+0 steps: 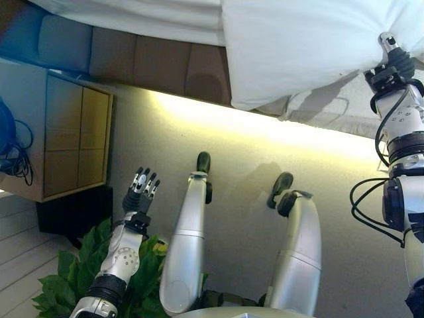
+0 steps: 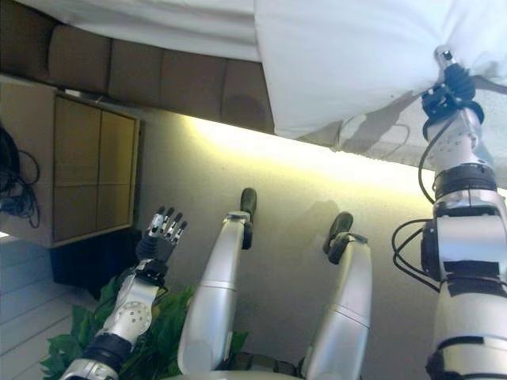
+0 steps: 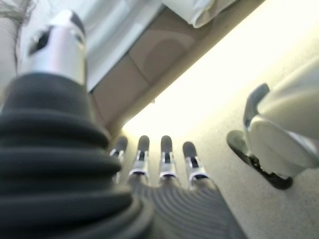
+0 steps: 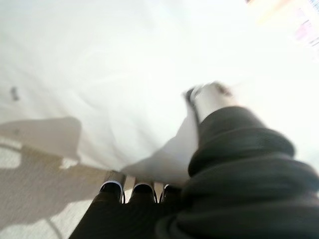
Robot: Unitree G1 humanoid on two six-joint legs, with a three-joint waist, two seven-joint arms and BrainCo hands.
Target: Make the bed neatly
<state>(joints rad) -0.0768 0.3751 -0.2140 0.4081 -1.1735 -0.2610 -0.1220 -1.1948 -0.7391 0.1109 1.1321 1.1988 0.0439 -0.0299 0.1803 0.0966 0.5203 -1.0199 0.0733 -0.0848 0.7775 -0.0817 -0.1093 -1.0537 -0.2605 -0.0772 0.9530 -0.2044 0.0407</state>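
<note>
A white duvet (image 1: pixel 298 46) hangs over the bed's near edge, down past the brown padded bed frame (image 1: pixel 159 63). A white sheet (image 1: pixel 132 16) covers the bed to its left. My right hand (image 1: pixel 391 63) is up at the duvet's right part, where the cloth bunches into folds around it. In the right wrist view my thumb (image 4: pixel 209 99) lies on the duvet (image 4: pixel 99 74) and my fingers are tucked under it, pinching the cloth. My left hand (image 1: pixel 140 192) is low at the left, away from the bed, fingers (image 3: pixel 167 159) straight and empty.
A wooden nightstand (image 1: pixel 73 139) stands at the left beside the bed. A green leafy plant (image 1: pixel 73 278) is under my left arm. A strip of light runs along the carpet (image 1: pixel 265 146) under the bed's edge.
</note>
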